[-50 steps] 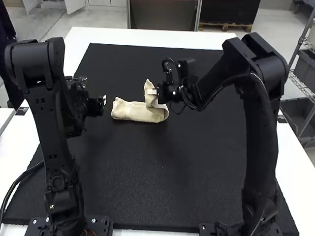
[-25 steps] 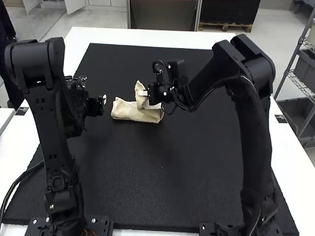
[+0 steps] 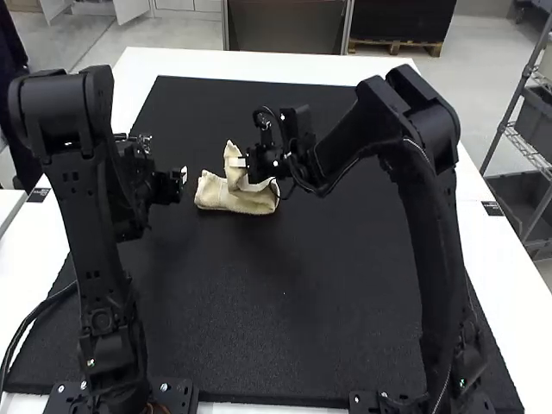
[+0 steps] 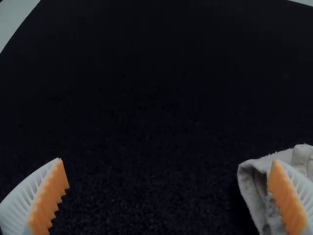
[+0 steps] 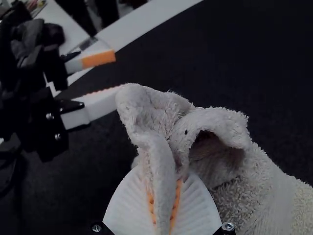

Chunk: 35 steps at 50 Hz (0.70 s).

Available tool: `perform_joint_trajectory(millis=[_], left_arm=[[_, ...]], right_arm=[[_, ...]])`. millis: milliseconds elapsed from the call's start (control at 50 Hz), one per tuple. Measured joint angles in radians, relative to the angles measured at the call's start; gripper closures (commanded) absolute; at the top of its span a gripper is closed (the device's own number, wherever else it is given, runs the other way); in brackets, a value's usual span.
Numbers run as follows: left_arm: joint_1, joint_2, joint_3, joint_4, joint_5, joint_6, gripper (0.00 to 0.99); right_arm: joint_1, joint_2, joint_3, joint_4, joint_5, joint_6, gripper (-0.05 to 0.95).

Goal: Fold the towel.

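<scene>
high view brightly lit; left and right wrist views dimmer.

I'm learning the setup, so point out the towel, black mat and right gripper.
Towel (image 3: 211, 193), high view: near its left end.
Black mat (image 3: 285, 336), high view: bare near part.
Right gripper (image 5: 163, 182), right wrist view: between its fingertips.

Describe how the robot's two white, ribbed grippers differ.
The left gripper stands open, gripping nothing; the right gripper is shut on the cream terry towel. The left gripper is near the towel's low-lying end, while the right gripper holds a part raised above the black mat. Both have orange pads.
</scene>
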Motion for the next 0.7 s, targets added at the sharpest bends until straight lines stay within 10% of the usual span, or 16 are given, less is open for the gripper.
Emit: perform_joint_trajectory(millis=[240,400,520,700], left_arm=[[0.000,0.000,0.000,-0.003,0.001,0.000,0.038],[0.000,0.000,0.000,-0.006,0.001,0.000,0.038],[0.000,0.000,0.000,-0.006,0.001,0.000,0.038],[0.000,0.000,-0.002,-0.003,0.002,0.000,0.038]], right_arm=[[0.019,0.043,0.047,-0.015,0.000,0.007,0.91],[0.020,0.047,0.060,-0.007,0.001,0.022,0.62],[0.020,0.047,0.060,0.019,0.003,0.050,0.20],[0.020,0.047,0.060,0.033,0.003,0.072,0.04]])
